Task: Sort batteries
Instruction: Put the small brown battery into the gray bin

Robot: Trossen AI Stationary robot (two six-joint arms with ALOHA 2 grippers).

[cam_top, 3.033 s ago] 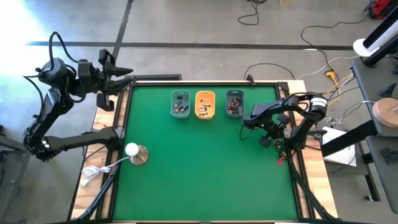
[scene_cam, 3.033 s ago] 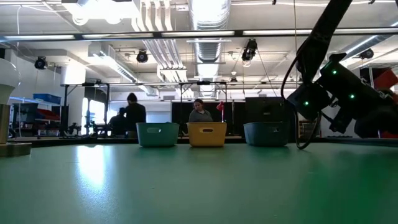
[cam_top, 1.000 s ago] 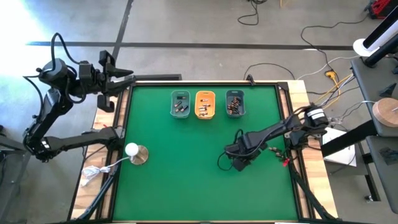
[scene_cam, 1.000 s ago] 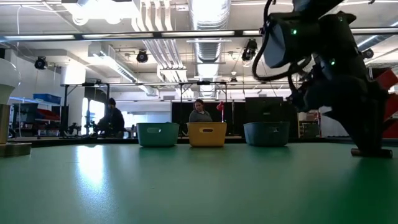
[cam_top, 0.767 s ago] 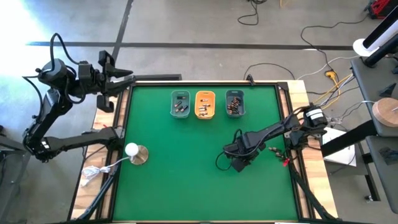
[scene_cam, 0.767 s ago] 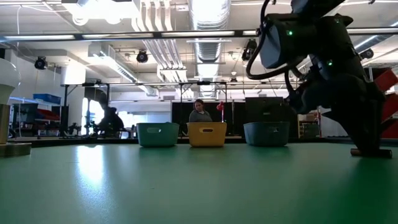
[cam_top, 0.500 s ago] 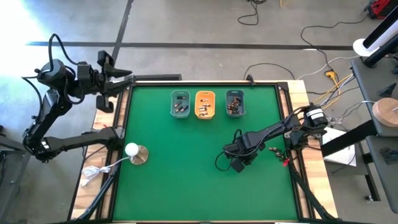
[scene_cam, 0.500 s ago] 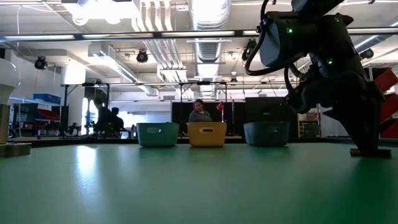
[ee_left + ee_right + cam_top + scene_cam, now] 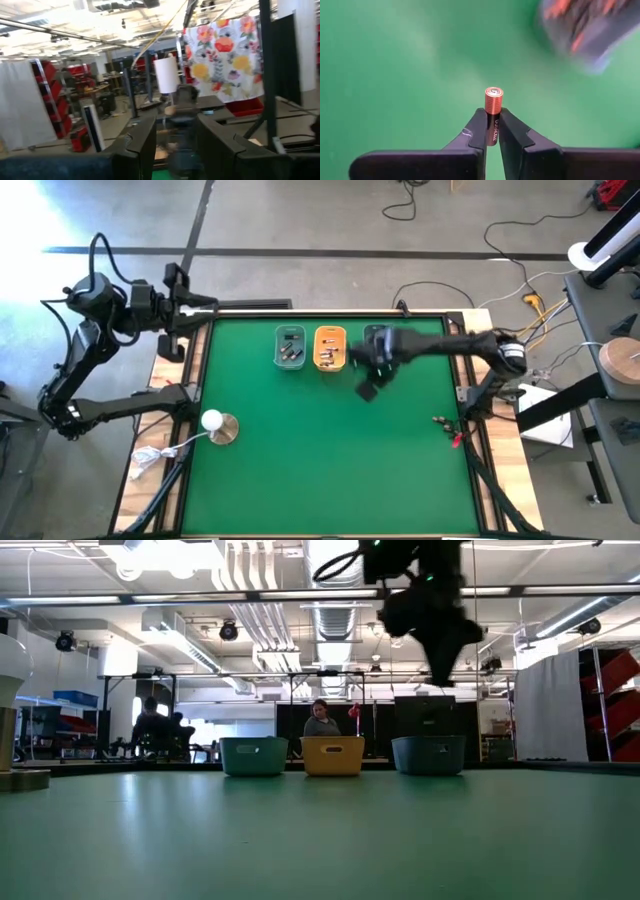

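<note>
- right gripper [image 9: 491,131] fingers pinch copper-top battery [image 9: 493,107], label reads DURACELL, near grey tray [image 9: 377,345] at 12 o'clock
- left gripper [image 9: 170,145] off bench [image 9: 300,460] at 10 o'clock, fingers part-open, empty

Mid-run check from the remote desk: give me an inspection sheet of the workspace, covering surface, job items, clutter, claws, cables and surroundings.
Surface: green table mat, bare over most of its area.
Job's things: three small trays in a row at the far edge, teal tray, orange tray and dark tray, with batteries in them; one copper-topped battery is in the right claw.
Clutter: white ball on a round base near the left edge; red and black clips near the right edge.
Claws: right claw shut on the battery, raised above the mat near the dark tray; left claw waits off the table's far left corner, fingers apart.
Cables: loose cables on the floor beyond the table's right side.
Surroundings: people seated in the room behind.
</note>
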